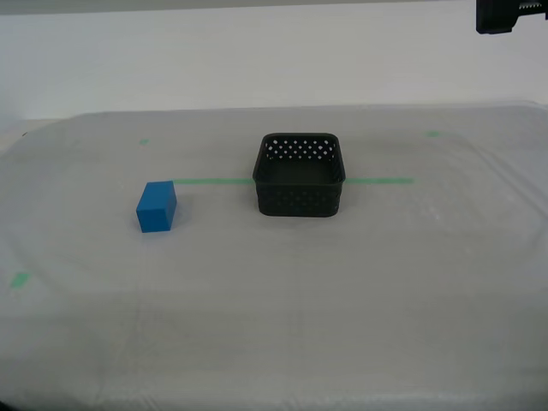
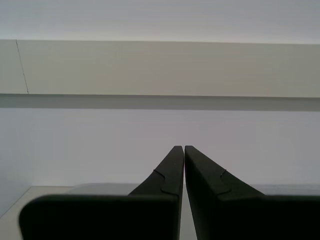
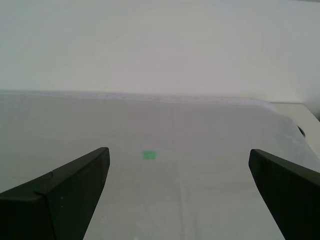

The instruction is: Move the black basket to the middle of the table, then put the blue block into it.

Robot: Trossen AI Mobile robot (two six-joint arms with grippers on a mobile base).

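The black basket [image 1: 300, 175] stands upright on the table [image 1: 360, 282], near the middle of the exterior view and across the thin green tape line [image 1: 214, 181]. Its inside looks empty. The blue block [image 1: 157, 206] lies on the sheeting toward the exterior view's left, well apart from the basket. My first gripper [image 3: 179, 152] is open over bare table, with nothing between its fingers [image 3: 75, 185]. My second gripper [image 2: 183, 148] is shut on nothing and faces a pale wall. Neither wrist view shows the basket or the block.
Small green tape marks lie on the sheeting [image 1: 19, 279] [image 1: 143, 141] [image 1: 433, 134], and one shows ahead of my first gripper [image 3: 148, 155]. A dark piece of an arm [image 1: 507, 15] hangs at the exterior view's top right. A white wall stands behind the table.
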